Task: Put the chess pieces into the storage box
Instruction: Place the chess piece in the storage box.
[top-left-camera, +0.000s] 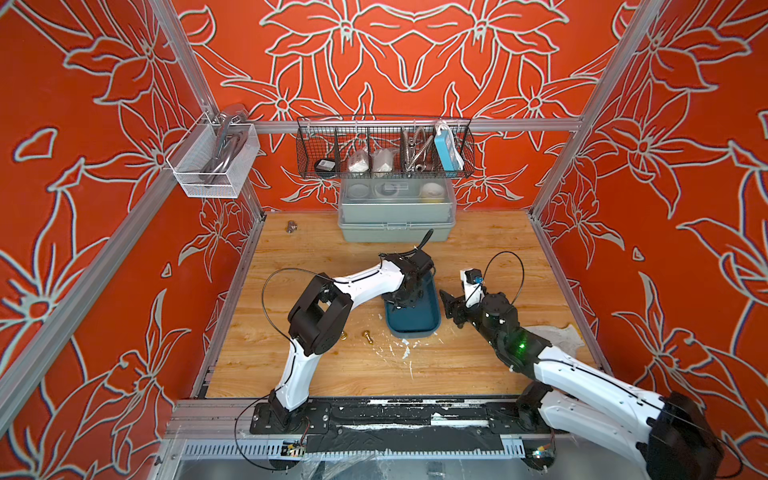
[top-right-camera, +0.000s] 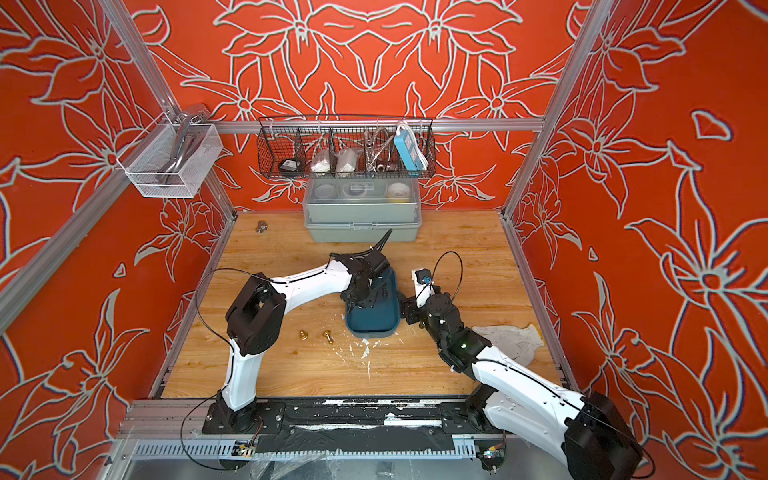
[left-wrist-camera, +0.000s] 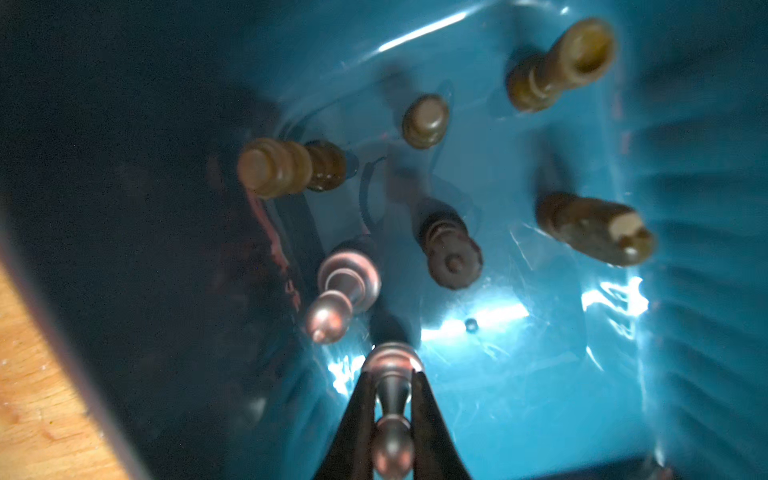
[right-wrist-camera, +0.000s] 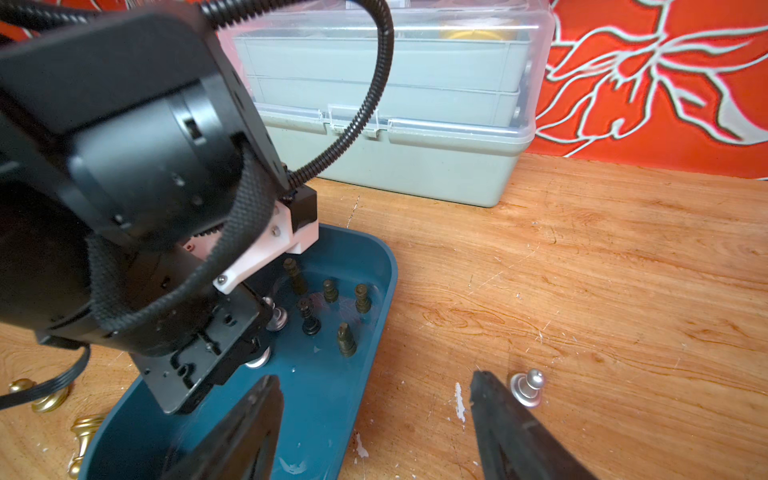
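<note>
The storage box (left-wrist-camera: 540, 395) is smooth, glossy teal plastic, with bright sheen across its floor. The silver chess piece (left-wrist-camera: 390, 395) looks like polished metal. The dark chess pieces (left-wrist-camera: 451, 253) are duller, brown and ridged. Gold chess pieces (right-wrist-camera: 83, 432) gleam like brass. The bench (right-wrist-camera: 602, 270) is wood grain with a light sheen, scratched and flecked white. The grey-green box (right-wrist-camera: 395, 174) is matt plastic under a translucent, glossy lid (right-wrist-camera: 457, 126)

Both arms' glossy white shells (top-left-camera: 361, 282) are sitting between blocky black joint housings (top-left-camera: 328, 328). Thin black cables (top-left-camera: 263, 297) are looping off them, a green light (top-left-camera: 520, 343) is glowing, and a ribbed black hose (right-wrist-camera: 374, 95) is curling past silver screws (right-wrist-camera: 275, 231).
</note>
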